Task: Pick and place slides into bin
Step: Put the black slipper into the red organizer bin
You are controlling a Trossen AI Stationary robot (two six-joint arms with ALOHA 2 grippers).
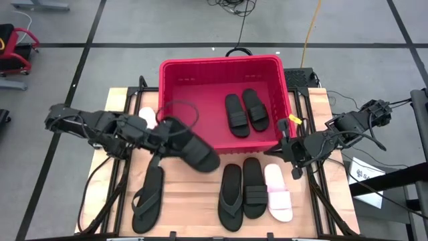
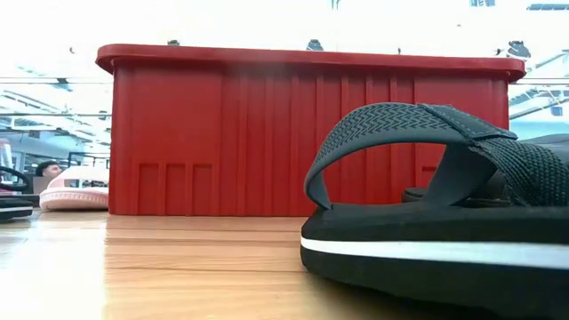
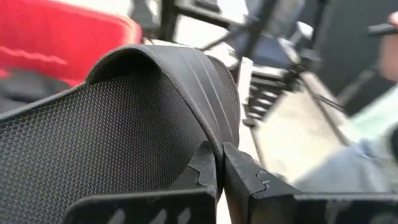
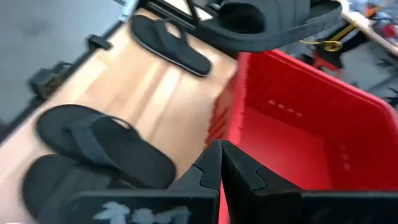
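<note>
My left gripper (image 1: 166, 138) is shut on a black wide-strap slide (image 1: 195, 151), held above the table by the near left corner of the red bin (image 1: 170, 87). In the right wrist view this slide (image 4: 261, 25) hangs over the bin's corner. Two black slides (image 1: 245, 112) lie flat on the bin's floor. My right gripper (image 1: 293, 155) hovers shut with nothing in it, near the bin's near right corner (image 4: 221, 163). On the table lie a black flip-flop (image 1: 148, 198), another flip-flop (image 1: 231, 196), a black slide (image 1: 254, 187), a pale slide (image 1: 277, 193) and a pale slide (image 1: 146, 116). My left gripper pinches the slide's wide strap (image 3: 208, 118) between its two fingers (image 3: 249, 180). The mesh inside of the strap is on one side and the ribbed outside on the other. The fingers come from the table's left, slanting slightly down. The slide is lifted clear of the table, tilted.
The bin's tall walls (image 2: 293, 133) stand at the table's far middle, its black handle (image 1: 237, 51) on the far side. In the low view a black flip-flop (image 2: 427, 222) fills the near right. Bare wood (image 1: 187, 201) shows between the left flip-flop and the near group.
</note>
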